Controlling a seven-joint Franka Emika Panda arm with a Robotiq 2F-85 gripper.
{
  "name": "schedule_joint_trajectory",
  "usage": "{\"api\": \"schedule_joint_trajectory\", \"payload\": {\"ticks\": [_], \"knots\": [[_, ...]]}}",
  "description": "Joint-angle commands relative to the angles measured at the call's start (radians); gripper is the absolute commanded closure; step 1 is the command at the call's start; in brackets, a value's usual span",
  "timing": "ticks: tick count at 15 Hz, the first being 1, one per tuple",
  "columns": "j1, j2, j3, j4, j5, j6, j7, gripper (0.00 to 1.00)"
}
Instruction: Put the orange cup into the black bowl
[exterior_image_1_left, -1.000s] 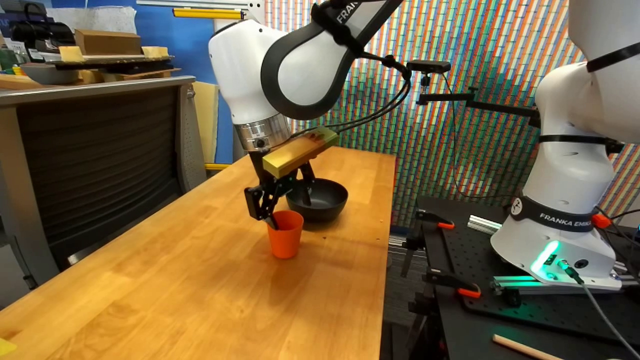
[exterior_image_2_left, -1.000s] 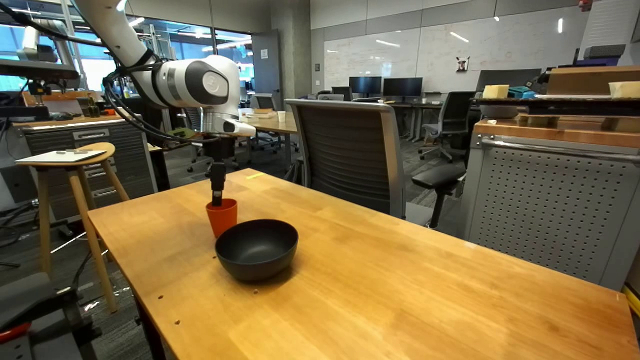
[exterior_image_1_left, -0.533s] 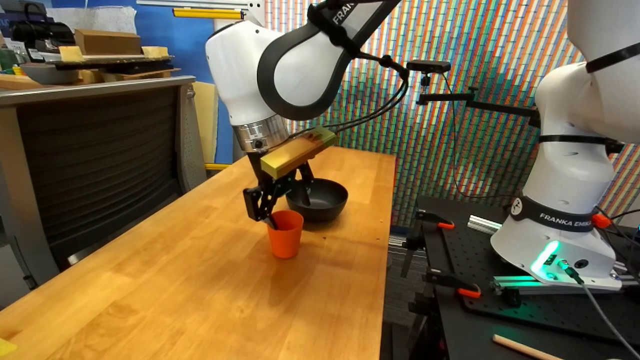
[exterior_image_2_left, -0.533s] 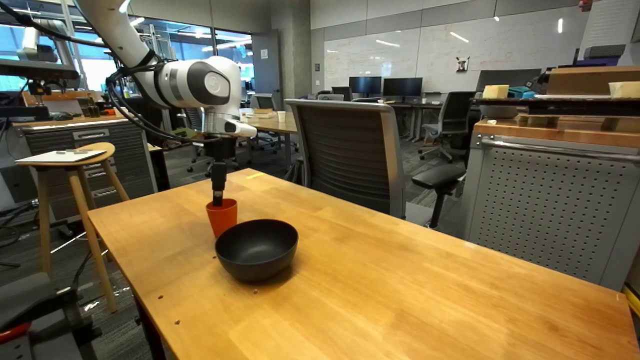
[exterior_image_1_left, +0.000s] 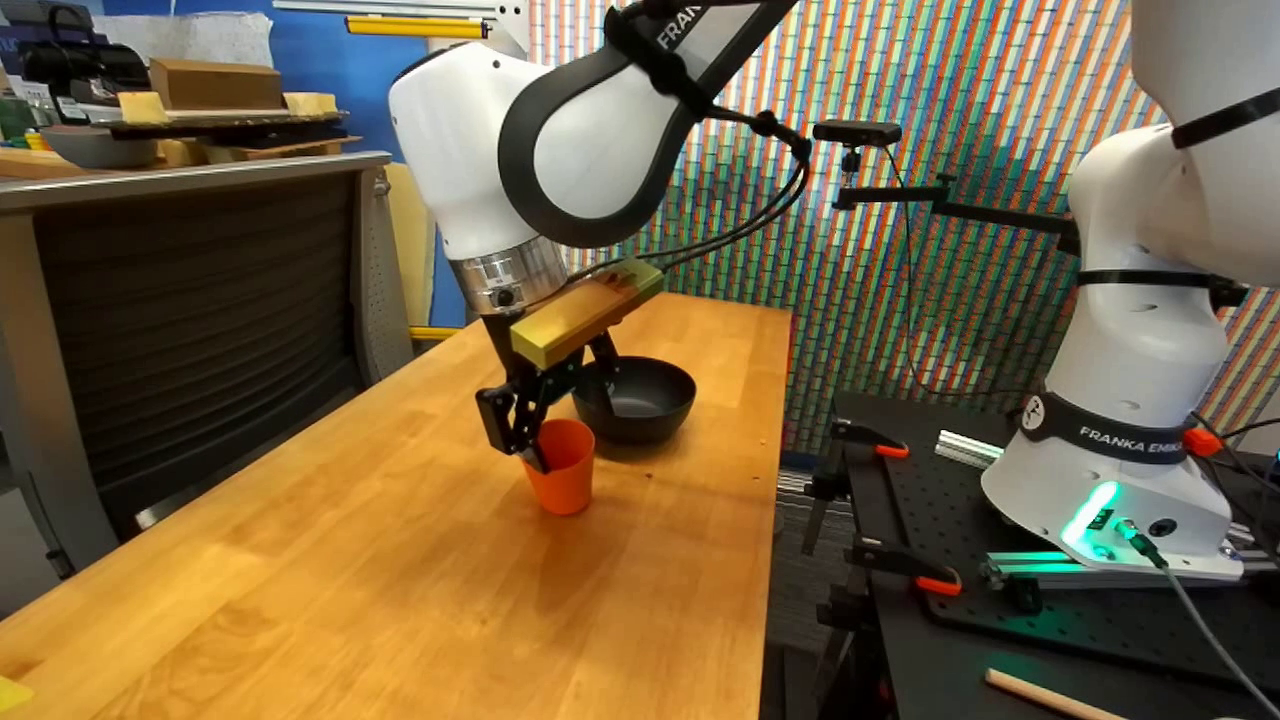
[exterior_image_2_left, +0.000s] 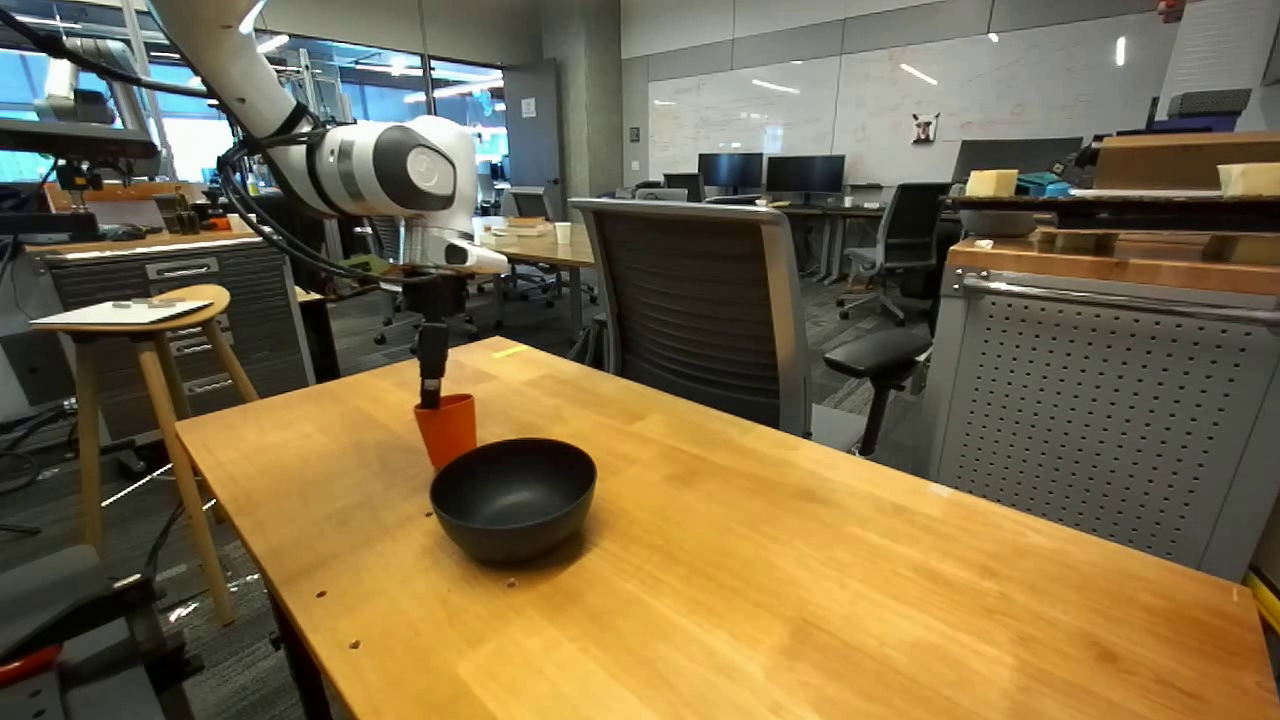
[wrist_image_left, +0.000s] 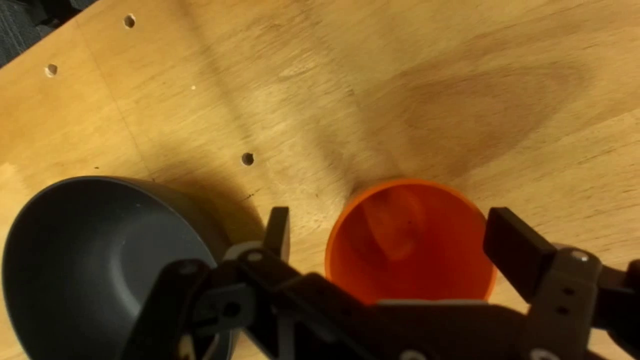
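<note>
The orange cup (exterior_image_1_left: 565, 485) stands on the wooden table beside the black bowl (exterior_image_1_left: 650, 405), tilted slightly. The cup (exterior_image_2_left: 447, 430) and the bowl (exterior_image_2_left: 515, 525) also show in an exterior view, the bowl nearer that camera. My gripper (exterior_image_1_left: 572, 425) is open and low over the cup. In the wrist view my gripper (wrist_image_left: 390, 235) has its fingers spread on opposite sides of the cup (wrist_image_left: 430, 250). The right finger overlaps the cup's rim; the left finger is apart from it, between cup and bowl (wrist_image_left: 95, 260). Part of the cup's rim is hidden by the gripper.
The wooden table (exterior_image_1_left: 400, 600) extends around both things. A chair (exterior_image_2_left: 700, 310) stands along one long table edge. The robot base (exterior_image_1_left: 1110, 480) is on a black bench (exterior_image_1_left: 900, 640) across a gap from the other edge.
In an exterior view my gripper has moved slightly left and down. The cup has shifted a little the same way and leans more. The bowl has not moved.
</note>
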Motion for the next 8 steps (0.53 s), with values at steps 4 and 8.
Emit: {"api": "schedule_joint_trajectory", "payload": {"ticks": [4,8], "knots": [[0.002,0.028,-0.006,0.040,0.006,-0.036,-0.027,0.00],[-0.019,0.055,-0.008,0.040,0.031,-0.031,-0.063,0.00]]}}
